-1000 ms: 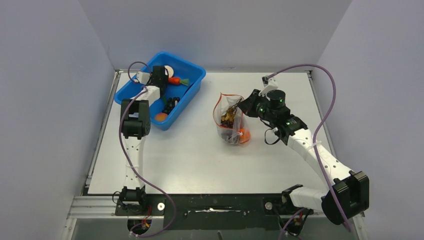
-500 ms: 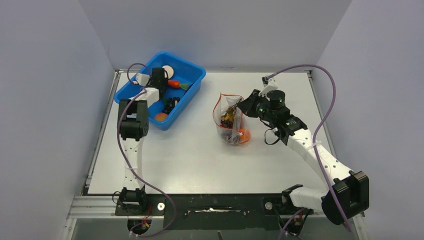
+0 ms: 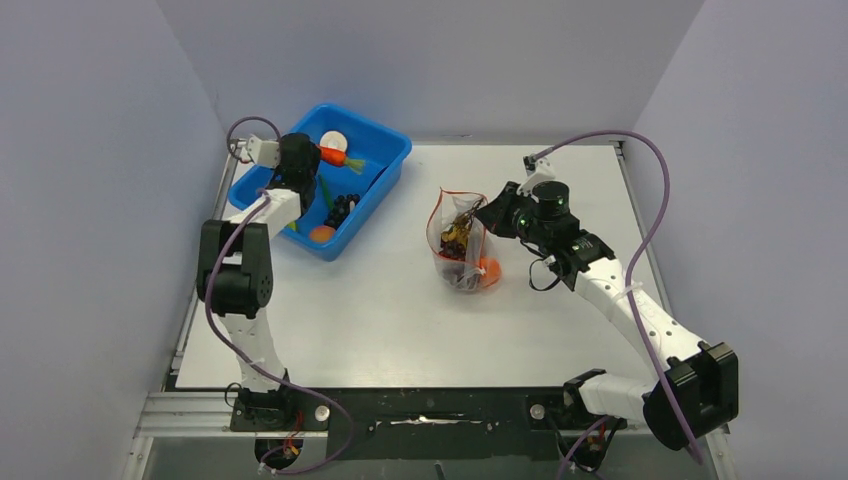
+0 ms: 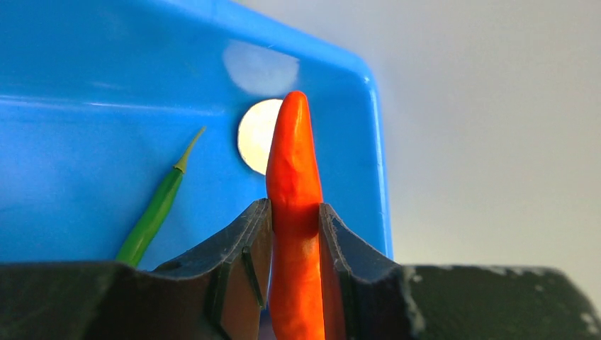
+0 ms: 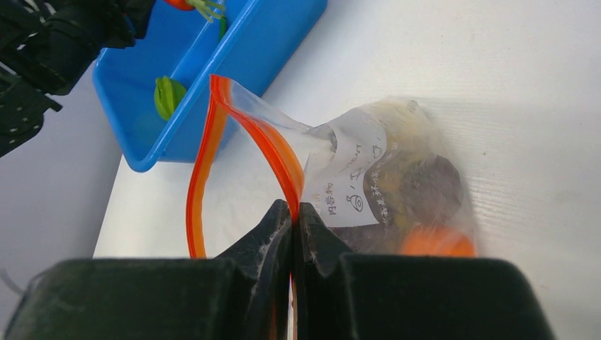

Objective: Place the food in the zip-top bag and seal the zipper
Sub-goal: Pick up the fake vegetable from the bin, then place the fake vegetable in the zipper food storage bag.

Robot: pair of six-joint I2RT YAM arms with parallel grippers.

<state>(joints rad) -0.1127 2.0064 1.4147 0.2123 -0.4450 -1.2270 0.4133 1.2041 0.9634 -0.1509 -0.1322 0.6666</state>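
Looking at what could have gone sideways here; the left claw (image 4: 294, 212) was clenched on the carrot (image 4: 294, 163), pinching it partway along the tapered body with the tip sticking out past the fingers, above the blue bin (image 4: 85, 71) at about 10 o'clock on the tabletop (image 3: 400, 320); the white disc (image 4: 255, 134) and a green piece (image 4: 152, 212) lay in the bin beneath it, and from overhead so did the grapes (image 3: 343, 207) and an orange ball (image 3: 322, 234).

The right claw (image 5: 292, 212) was squeezed shut on the zipper (image 5: 212, 134), holding the zip-top bag (image 5: 397, 163) by one lip from its 3 o'clock side; the bag sat near the middle of the tabletop with its mouth gaping toward 12 o'clock, and dark stuff plus something orange was already inside.

My worries: that carrot looked slick and cone-shaped, so a squeeze on the taper might pop it out on the way across; it's also long, so coming in flat could snag the strip and fold the floppy mouth shut; only one lip was held, so a bump could tug it free or tip the bag over; the fill might fight the seal too.
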